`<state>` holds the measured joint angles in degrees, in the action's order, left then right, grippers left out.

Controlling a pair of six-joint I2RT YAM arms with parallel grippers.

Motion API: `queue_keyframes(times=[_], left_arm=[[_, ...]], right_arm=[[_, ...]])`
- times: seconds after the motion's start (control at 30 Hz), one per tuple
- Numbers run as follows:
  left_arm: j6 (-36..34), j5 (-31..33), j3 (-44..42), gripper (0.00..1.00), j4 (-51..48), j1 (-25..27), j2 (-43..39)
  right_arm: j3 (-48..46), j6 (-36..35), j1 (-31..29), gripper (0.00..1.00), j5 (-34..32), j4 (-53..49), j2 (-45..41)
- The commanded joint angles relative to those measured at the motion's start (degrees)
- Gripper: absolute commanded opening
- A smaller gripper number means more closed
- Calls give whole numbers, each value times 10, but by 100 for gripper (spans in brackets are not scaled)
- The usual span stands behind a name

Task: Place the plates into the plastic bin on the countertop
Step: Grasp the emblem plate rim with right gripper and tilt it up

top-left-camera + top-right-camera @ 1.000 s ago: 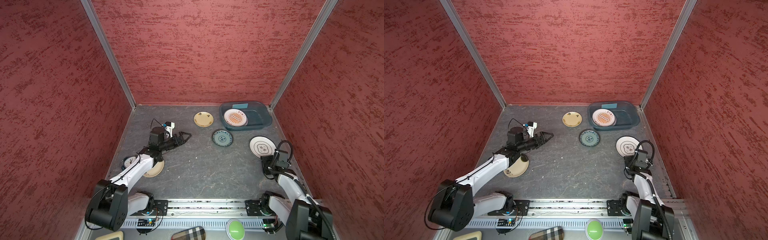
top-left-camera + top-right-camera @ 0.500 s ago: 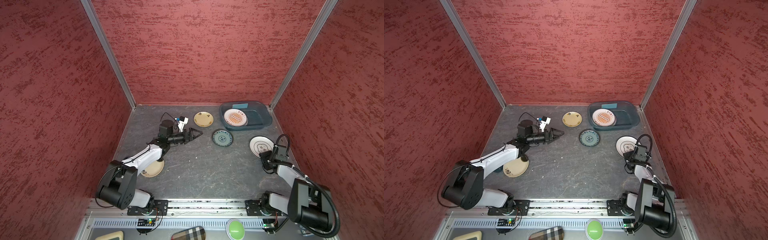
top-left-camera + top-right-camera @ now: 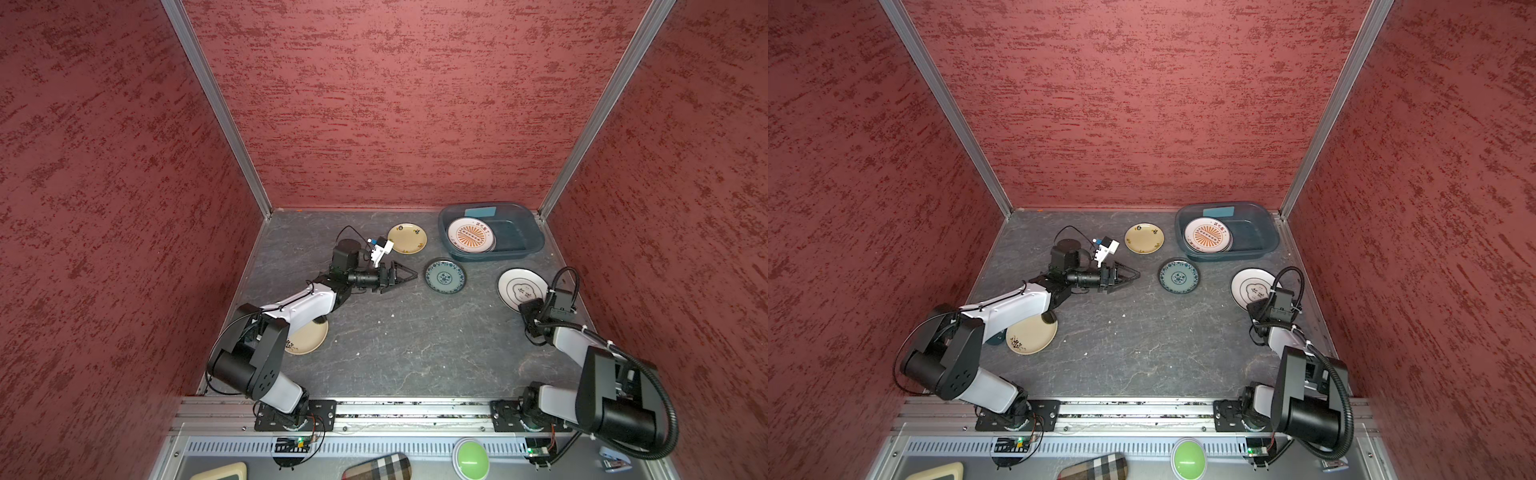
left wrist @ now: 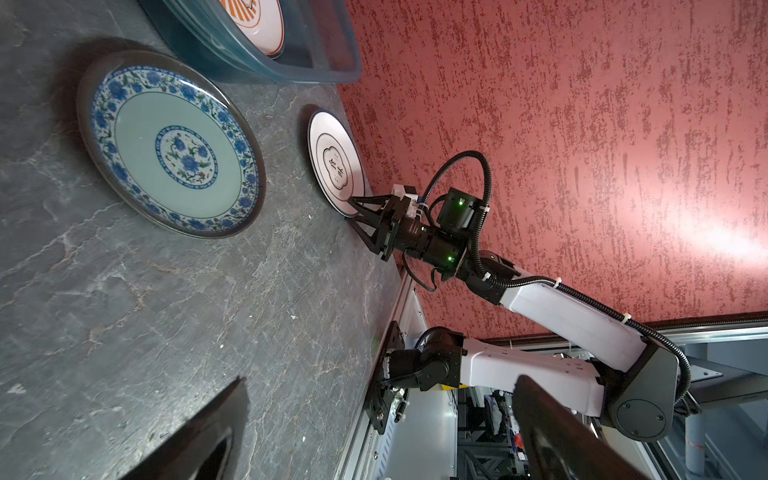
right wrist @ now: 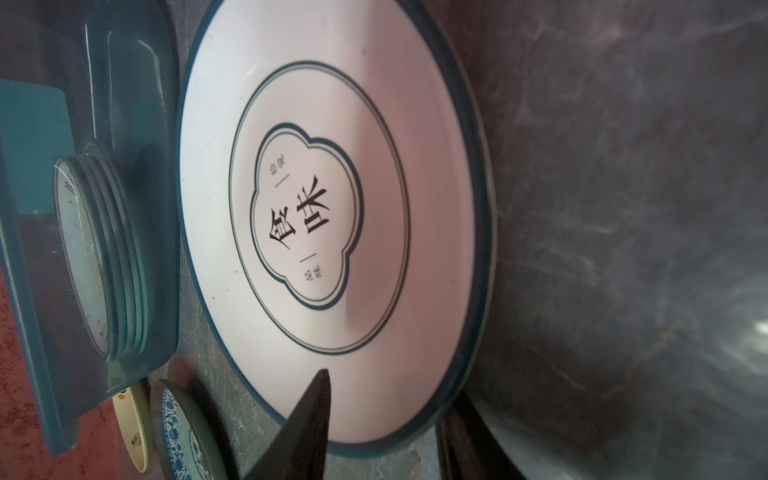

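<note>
Plastic bin lengthwise along back wall

Red textured walls join at seemingly metal corner strips.

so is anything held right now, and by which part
Nothing held: left gripper open, empty; right gripper straddles the rim of the white quatrefoil plate, jaws apart; it lies on the countertop.

Left arm: elbow bent, forearm reaching level toward the middle.
Left gripper: rolled on its side, jaws spread wide.
Right arm: elbow high near its base, forearm sloping down and forward.
Right gripper: low, pointing forward, jaws a narrow gap apart.
</note>
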<state>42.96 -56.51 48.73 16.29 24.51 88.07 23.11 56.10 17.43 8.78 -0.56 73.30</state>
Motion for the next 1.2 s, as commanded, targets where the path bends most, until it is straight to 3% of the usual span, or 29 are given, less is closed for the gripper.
queue_keyframes(times=[0.0,0.53,0.8,1.17], left_arm=[[-20,2,10,99,-7,10,-6],[-24,29,10,99,-11,33,2],[-51,53,13,99,-47,40,-11],[-64,69,14,100,-68,45,-27]], right_arm=[[-7,6,3,40,1,-14,22],[-10,8,4,13,-3,-4,9],[-6,-1,5,11,-19,-27,-27],[1,-25,5,0,-11,-60,-61]])
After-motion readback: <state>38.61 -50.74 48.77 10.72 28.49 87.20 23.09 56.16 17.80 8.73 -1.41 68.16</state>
